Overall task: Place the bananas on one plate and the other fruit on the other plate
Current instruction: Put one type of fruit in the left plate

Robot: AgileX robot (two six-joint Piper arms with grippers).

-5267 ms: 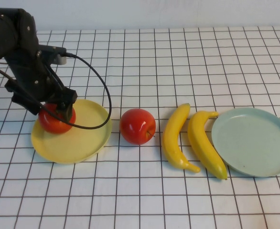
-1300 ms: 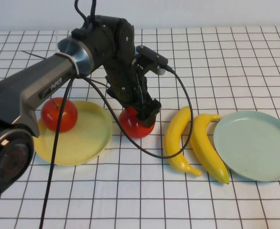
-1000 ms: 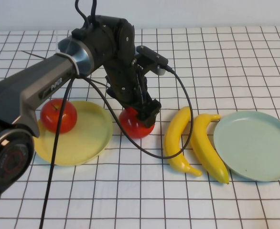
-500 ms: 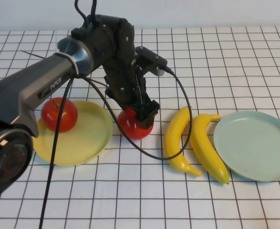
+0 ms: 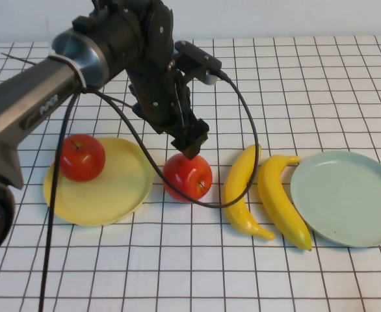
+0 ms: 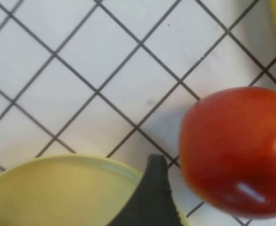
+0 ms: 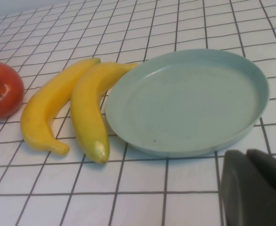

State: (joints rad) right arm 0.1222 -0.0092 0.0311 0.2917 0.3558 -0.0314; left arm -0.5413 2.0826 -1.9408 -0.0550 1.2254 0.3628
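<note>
One red apple [image 5: 81, 157] sits on the left of the pale yellow plate [image 5: 112, 192]. The other red apple [image 5: 187, 177] rests on the table just right of that plate. My left gripper [image 5: 190, 148] hangs just above this apple and looks open and empty. In the left wrist view one finger [image 6: 153, 188] shows beside the blurred apple [image 6: 237, 150], over the yellow plate's rim [image 6: 58, 188]. Two yellow bananas [image 5: 239, 188] [image 5: 278, 198] lie side by side left of the empty blue-green plate [image 5: 346, 198]. My right gripper [image 7: 247, 154] is shut and empty, near the blue-green plate [image 7: 190, 99].
The left arm's black cable [image 5: 242, 130] loops down over the table between the apple and the bananas. The white checked cloth [image 5: 190, 273] covers the whole table. The right wrist view also shows the bananas [image 7: 53, 106] and the apple [image 7: 4, 94].
My left gripper has risen off the second apple. The apple stays on the table, a little nearer the front and now fully in view.
</note>
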